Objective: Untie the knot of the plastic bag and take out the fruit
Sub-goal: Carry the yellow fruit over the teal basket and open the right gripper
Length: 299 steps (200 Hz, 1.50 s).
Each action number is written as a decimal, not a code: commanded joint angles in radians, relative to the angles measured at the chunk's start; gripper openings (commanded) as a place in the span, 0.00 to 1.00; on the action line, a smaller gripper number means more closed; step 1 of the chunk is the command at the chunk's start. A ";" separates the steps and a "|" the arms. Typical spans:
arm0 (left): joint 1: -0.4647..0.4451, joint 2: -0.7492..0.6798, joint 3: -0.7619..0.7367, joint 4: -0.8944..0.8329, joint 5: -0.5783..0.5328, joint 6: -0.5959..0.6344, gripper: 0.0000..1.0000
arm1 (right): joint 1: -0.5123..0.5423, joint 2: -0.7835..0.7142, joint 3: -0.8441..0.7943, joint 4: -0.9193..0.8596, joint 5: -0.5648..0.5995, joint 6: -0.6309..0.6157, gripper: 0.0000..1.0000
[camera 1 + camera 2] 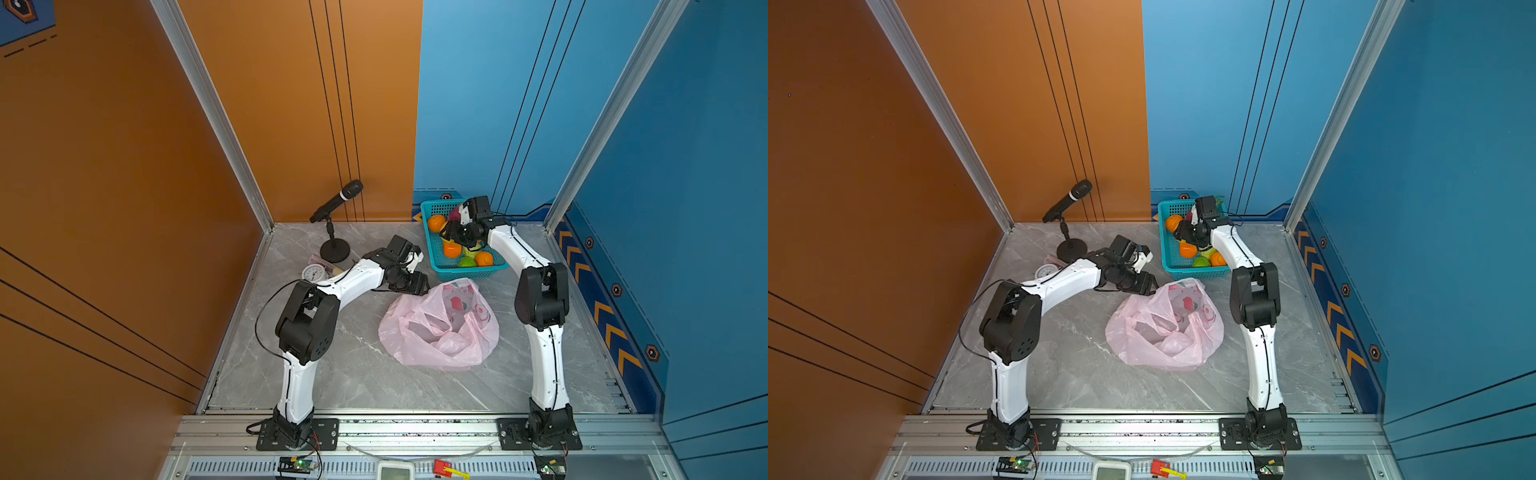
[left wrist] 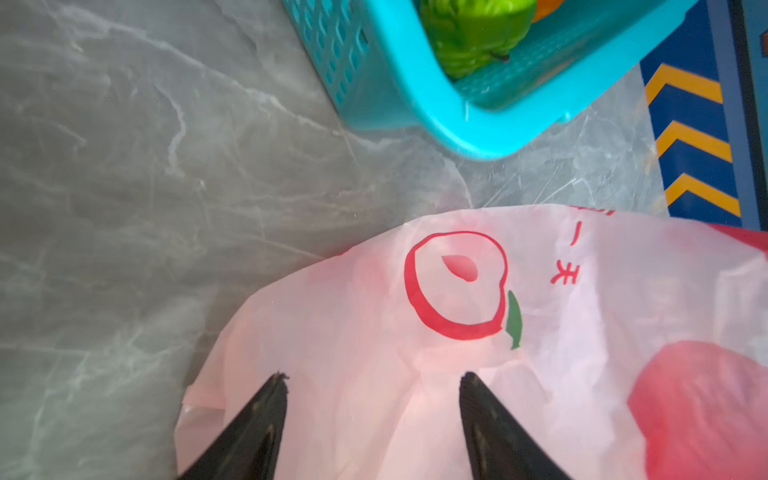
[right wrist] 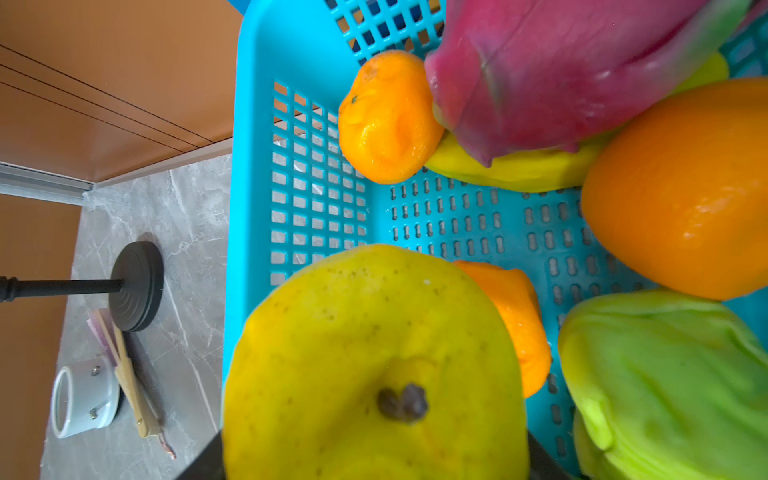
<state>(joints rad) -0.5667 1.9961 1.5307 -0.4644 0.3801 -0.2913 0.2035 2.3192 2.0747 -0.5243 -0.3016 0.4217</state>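
Grey marbled tabletop (image 1: 332, 374) enclosed by orange and blue walls, shown in both top views. Centre: plastic bag (image 1: 436, 328), pale pink with red fruit prints, slumped and crumpled on the surface with its mouth gaping upward; whether anything lies inside cannot be told. Behind it, with a strip of bare table between: teal perforated basket (image 1: 469, 272) against the blue wall.

Left gripper (image 2: 372, 376) is at the bag's far left edge. In the left wrist view its two dark fingers stand spread apart over the pink film, beside a printed red ring with a green leaf; contact with the film cannot be judged.

Right gripper (image 1: 448, 236) hangs over the basket, clamped on the yellow round fruit (image 3: 374, 365), which fills the near part of the right wrist view between the two finger edges. Below it in the basket lie three tangerines (image 3: 390, 120), a magenta dragon fruit (image 3: 561, 75) resting on a banana (image 3: 519, 166), and a green bumpy fruit (image 3: 665, 374).

Far left of the table: microphone (image 1: 336, 199) on a round-based stand, and a small white clock (image 1: 313, 273) just beside that base
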 commanded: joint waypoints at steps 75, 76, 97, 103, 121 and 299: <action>0.085 -0.125 0.006 0.114 -0.096 -0.042 0.85 | 0.065 0.066 -0.010 -0.064 -0.008 -0.079 0.56; 0.087 -0.127 0.006 0.118 -0.097 -0.044 0.88 | 0.065 0.065 -0.012 -0.064 -0.008 -0.078 0.56; 0.111 -0.166 -0.009 0.174 -0.121 -0.079 0.93 | 0.068 0.062 -0.054 -0.063 0.007 -0.083 0.57; 0.117 -0.176 -0.010 0.183 -0.129 -0.091 0.93 | 0.068 0.060 -0.064 -0.063 0.013 -0.085 0.59; 0.128 -0.202 -0.014 0.201 -0.160 -0.105 0.94 | 0.069 0.058 -0.075 -0.078 0.036 -0.091 0.66; 0.063 -0.643 -0.384 0.262 -0.620 -0.103 0.97 | 0.012 -0.625 -0.560 0.098 0.118 -0.061 0.91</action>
<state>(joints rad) -0.4904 1.4097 1.1927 -0.2161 -0.0956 -0.3866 0.2474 1.8294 1.6028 -0.4709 -0.2420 0.3347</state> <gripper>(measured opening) 0.965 0.907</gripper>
